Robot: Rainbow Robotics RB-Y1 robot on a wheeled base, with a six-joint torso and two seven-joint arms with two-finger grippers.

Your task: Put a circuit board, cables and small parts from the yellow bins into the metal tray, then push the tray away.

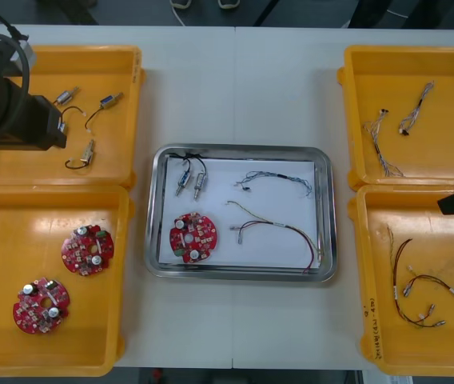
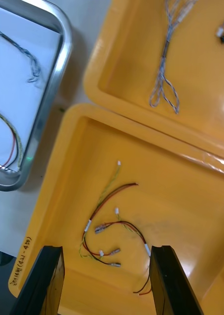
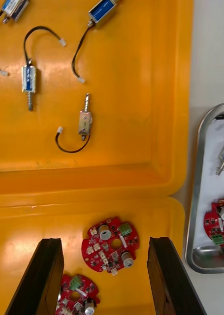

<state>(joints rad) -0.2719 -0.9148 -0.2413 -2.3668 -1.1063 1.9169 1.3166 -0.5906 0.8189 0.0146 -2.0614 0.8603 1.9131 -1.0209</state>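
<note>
Front view: circuit board (image 1: 193,238), cables (image 1: 279,226), small metal parts (image 1: 191,182) inside metal tray (image 1: 241,149)

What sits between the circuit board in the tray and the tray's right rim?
The red and yellow cable, between circuit board and metal tray rim, in the front view.

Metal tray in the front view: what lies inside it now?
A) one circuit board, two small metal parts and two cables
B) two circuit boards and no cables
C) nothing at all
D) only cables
A: the metal tray holds one red circuit board, two small metal parts side by side, a twisted blue and white cable and a red and yellow cable.
</note>
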